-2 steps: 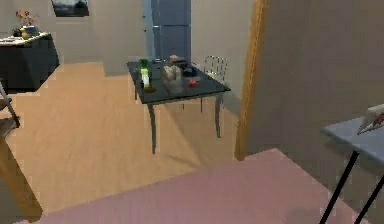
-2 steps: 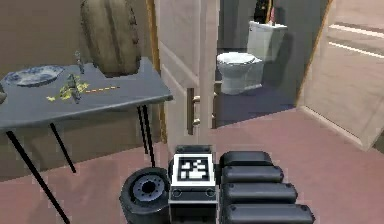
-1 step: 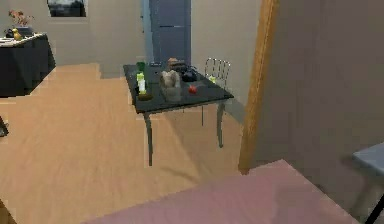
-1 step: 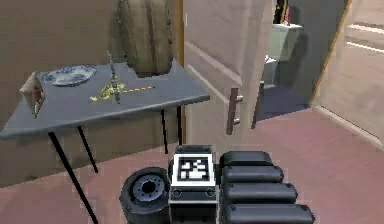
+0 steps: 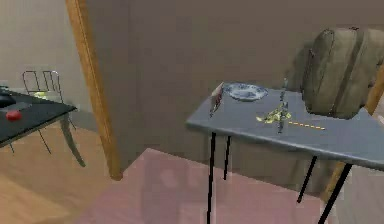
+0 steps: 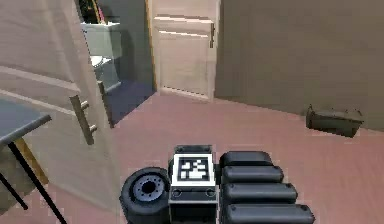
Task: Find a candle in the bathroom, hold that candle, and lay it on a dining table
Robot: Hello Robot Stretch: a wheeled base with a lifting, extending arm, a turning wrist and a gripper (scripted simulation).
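Observation:
A grey table (image 5: 300, 135) on thin black legs stands at the forward view's right. It bears a pale plate (image 5: 245, 92), a small upright card (image 5: 216, 98), a small dark upright object (image 5: 282, 99) and a flat golden object (image 5: 287, 121). The table's corner (image 6: 18, 120) shows again at the arm side view's left edge. The arm is drawn in low at that view's bottom, with a white marked square (image 6: 192, 168) on it. Left of the square sits the gripper's (image 6: 148, 192) dark round body. Its far end is hard to make out, so I cannot tell whether it holds anything.
A brown backpack stands on the grey table. A dark table (image 5: 30, 112) with a red round object (image 5: 13, 115) and a wire chair (image 5: 42, 85) are at the left, past a wooden door frame (image 5: 95, 90). An open door (image 6: 60, 95), a closed pale door (image 6: 185, 50) and a dark box (image 6: 335, 120) lie to the arm side.

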